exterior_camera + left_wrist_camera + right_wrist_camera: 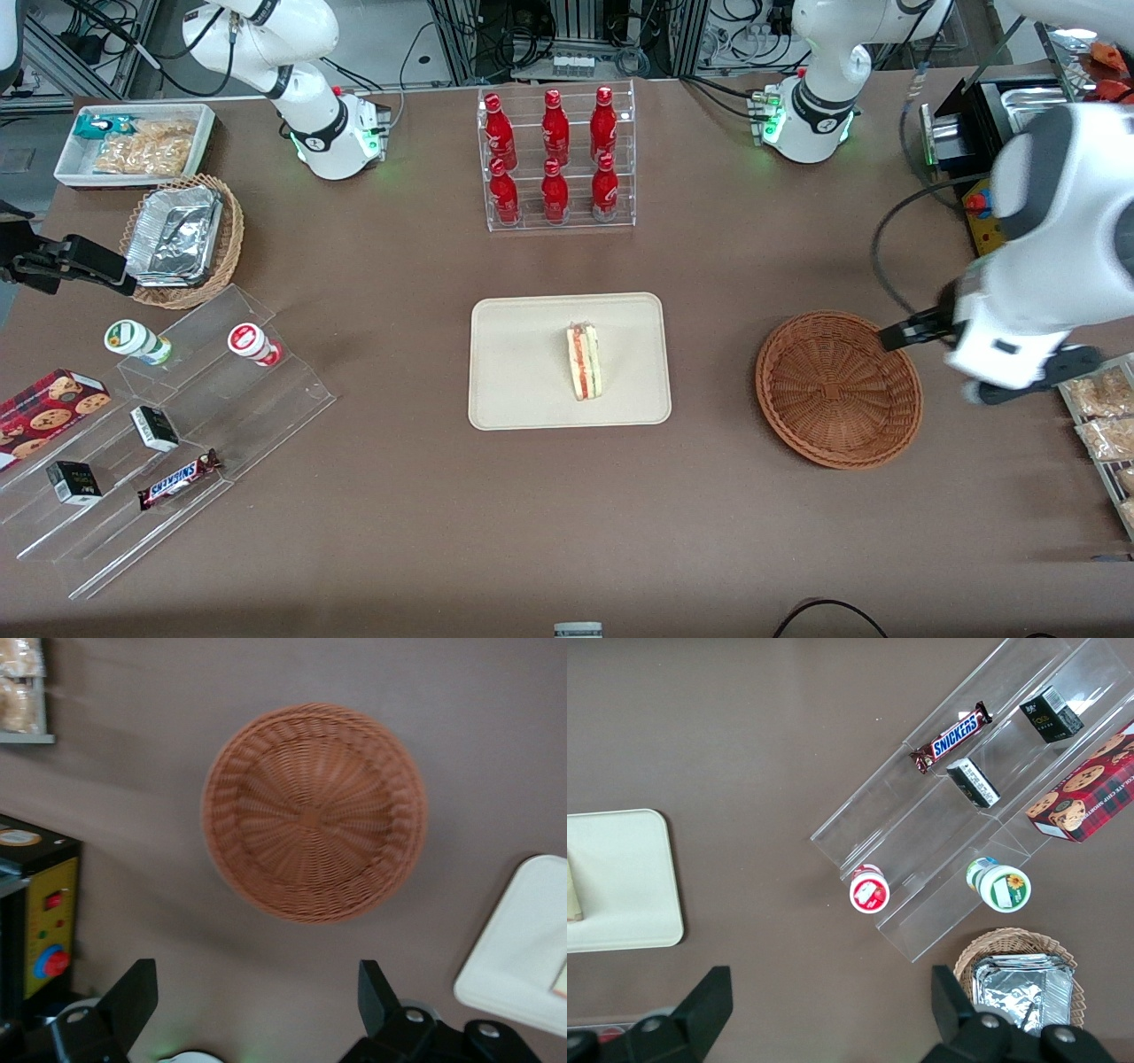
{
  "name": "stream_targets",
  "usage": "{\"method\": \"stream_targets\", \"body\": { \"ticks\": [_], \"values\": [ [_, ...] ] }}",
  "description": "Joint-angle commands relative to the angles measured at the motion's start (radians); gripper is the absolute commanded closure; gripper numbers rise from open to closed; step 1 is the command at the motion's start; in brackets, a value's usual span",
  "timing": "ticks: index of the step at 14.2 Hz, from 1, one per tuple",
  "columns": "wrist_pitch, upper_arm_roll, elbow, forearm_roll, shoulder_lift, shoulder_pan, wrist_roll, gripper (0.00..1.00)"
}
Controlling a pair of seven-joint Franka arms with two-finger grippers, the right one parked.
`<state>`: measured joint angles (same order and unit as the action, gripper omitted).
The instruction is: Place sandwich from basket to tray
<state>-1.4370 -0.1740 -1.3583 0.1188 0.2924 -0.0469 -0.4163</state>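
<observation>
The sandwich (584,361) lies on the beige tray (523,354), a pale wedge with its red and green filling showing. The reddish-brown wicker basket (837,390) sits beside the tray, toward the working arm's end of the table, and holds nothing. My left gripper (1036,377) hangs high above the table, just off the basket's rim at the working arm's end. In the left wrist view the gripper (255,979) is open and empty, with the basket (314,811) and a corner of the tray (523,948) below it. The tray also shows in the right wrist view (620,877).
A clear rack of red bottles (556,159) stands farther from the camera than the tray. A stepped acrylic shelf with snacks (177,425), a tan basket of foil containers (182,239) and a white bin (133,142) lie toward the parked arm's end. A yellow control box (49,921) and a snack rack (1103,416) are near my gripper.
</observation>
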Motion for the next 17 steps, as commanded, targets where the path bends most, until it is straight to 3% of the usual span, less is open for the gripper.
{"method": "stream_targets", "body": {
  "ticks": [1,6,9,11,13,17],
  "values": [
    [0.030,-0.013,-0.042,-0.022,-0.076,-0.057,0.091,0.00],
    [0.107,-0.015,-0.051,-0.028,-0.150,-0.117,0.272,0.00],
    [0.092,-0.015,-0.091,-0.053,-0.200,-0.103,0.286,0.00],
    [0.040,-0.015,-0.172,-0.114,-0.263,-0.090,0.284,0.00],
    [-0.038,-0.015,-0.235,-0.122,-0.304,-0.044,0.271,0.00],
    [-0.030,-0.024,-0.232,-0.125,-0.312,-0.039,0.268,0.00]
  ]
}}
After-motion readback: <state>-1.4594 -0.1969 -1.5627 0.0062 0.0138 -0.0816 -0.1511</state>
